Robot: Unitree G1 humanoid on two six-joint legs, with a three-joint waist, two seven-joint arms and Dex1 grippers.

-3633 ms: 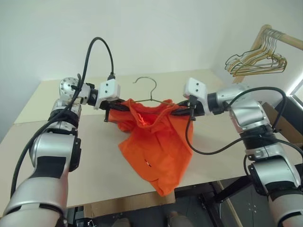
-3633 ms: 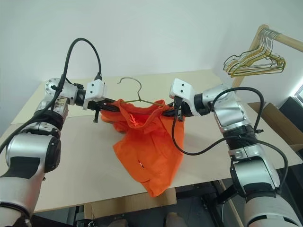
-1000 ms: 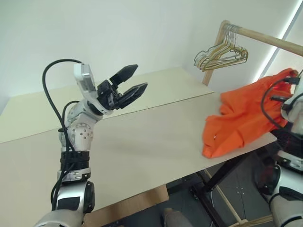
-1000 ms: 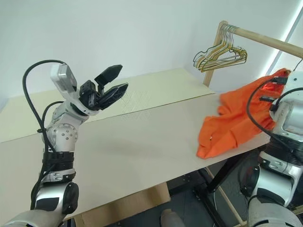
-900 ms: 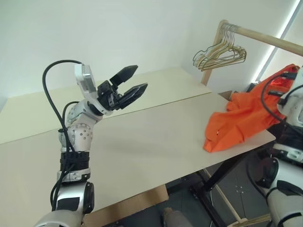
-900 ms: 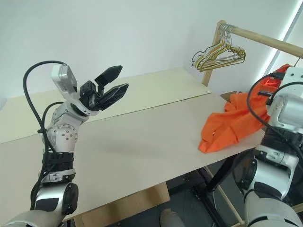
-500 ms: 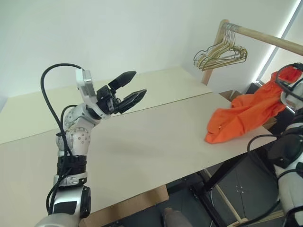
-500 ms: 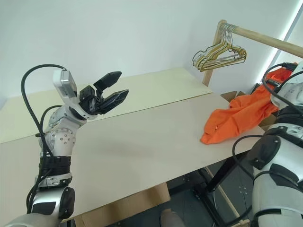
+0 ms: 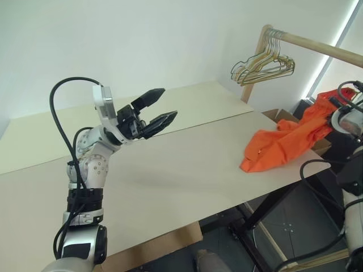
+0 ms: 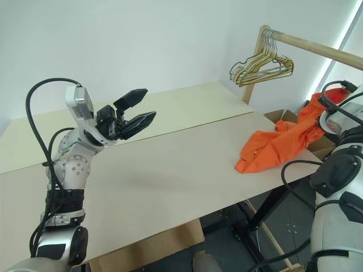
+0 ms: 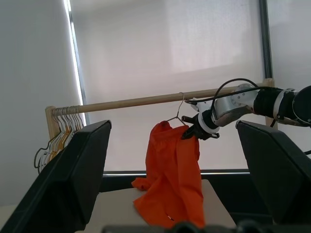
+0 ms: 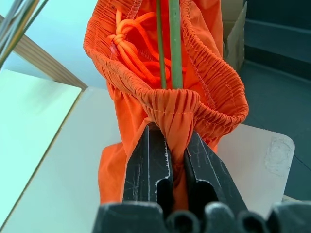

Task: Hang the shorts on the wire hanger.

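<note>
The orange shorts (image 9: 276, 146) trail from the table's right edge up to my right gripper (image 12: 170, 133). It is shut on a bunched fold of the elastic waistband (image 12: 194, 104). The thin grey-olive wire hanger (image 12: 175, 43) runs through the waistband opening. In the left wrist view its hook (image 11: 179, 108) rises to the wooden rod (image 11: 146, 101) above my right gripper (image 11: 193, 132); whether it rests on the rod I cannot tell. My left gripper (image 9: 164, 103) is raised over the table's left part, open and empty, far from the shorts.
A wooden clothes rack (image 9: 317, 48) stands behind the table's right end with a bunch of gold and dark wire hangers (image 9: 264, 65) near its post. The beige table (image 9: 187, 170) spans the view. A cardboard box (image 9: 281, 115) sits beyond its right edge.
The right gripper has carried the waistband up and rightward past the table edge, and the shorts now stretch out with less cloth on the table. The left gripper stays open and almost still.
</note>
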